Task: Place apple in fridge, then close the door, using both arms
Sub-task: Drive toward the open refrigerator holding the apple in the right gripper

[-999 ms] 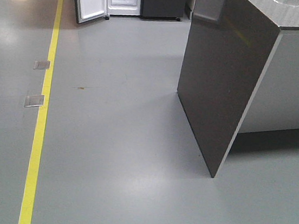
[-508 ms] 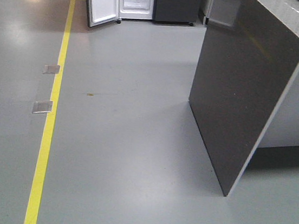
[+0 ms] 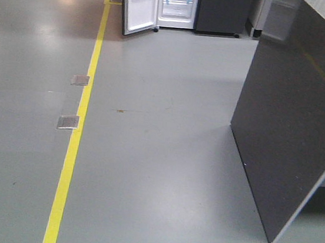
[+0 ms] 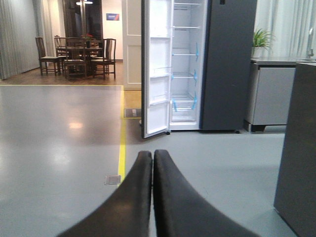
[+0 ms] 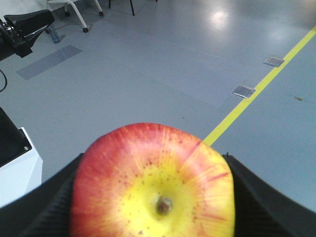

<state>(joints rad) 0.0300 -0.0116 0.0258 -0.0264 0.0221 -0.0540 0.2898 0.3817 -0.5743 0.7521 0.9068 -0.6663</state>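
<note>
Two fingers of our right gripper clasp the apple, stem end towards the lens. Our left gripper has its jaws pressed together. Well ahead, past the counter corner, the fridge stands with its door open.

The front-facing camera sits high on the robot, well short of the fridge. It tilts down at the floor, so the fridge shows only at the top edge. The left wrist camera rides low and level, facing the fridge head-on over the left gripper. The right wrist camera looks down across the floor short of the fridge, with the apple very close below the lens. All three views share the yellow floor line running toward the fridge.
</note>
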